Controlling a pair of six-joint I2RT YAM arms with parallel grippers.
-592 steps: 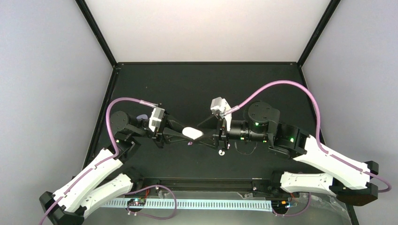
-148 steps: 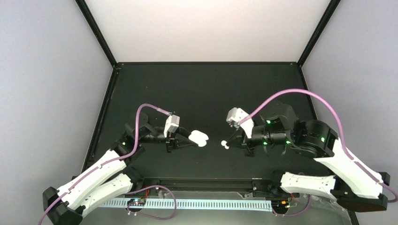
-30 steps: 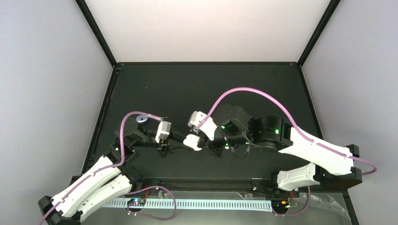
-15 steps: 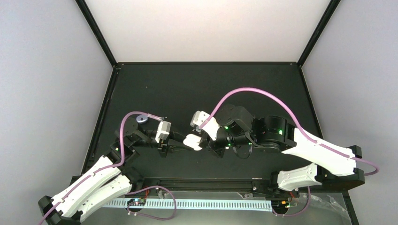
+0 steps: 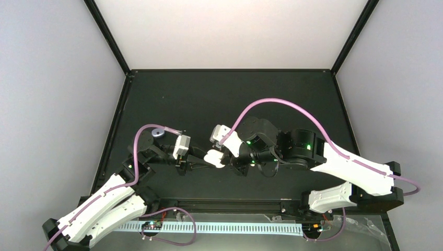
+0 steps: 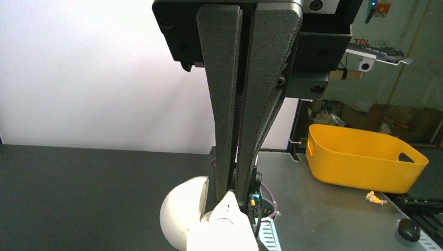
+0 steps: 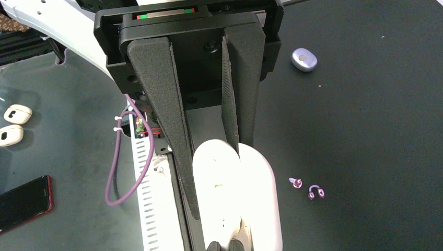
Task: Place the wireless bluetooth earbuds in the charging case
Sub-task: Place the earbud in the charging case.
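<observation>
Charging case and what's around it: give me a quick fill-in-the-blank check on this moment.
The tool clamping the charging case belongs to the ___ arm.
The case's clamshell is ___.
The bin in the left wrist view is coloured ___.
The tiny purple pieces lying together near the case number ___.
Missing words: left; open; yellow; two.

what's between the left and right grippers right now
The charging case, clamped by the left gripper, the right gripper at its other end; top view shows it.
</observation>
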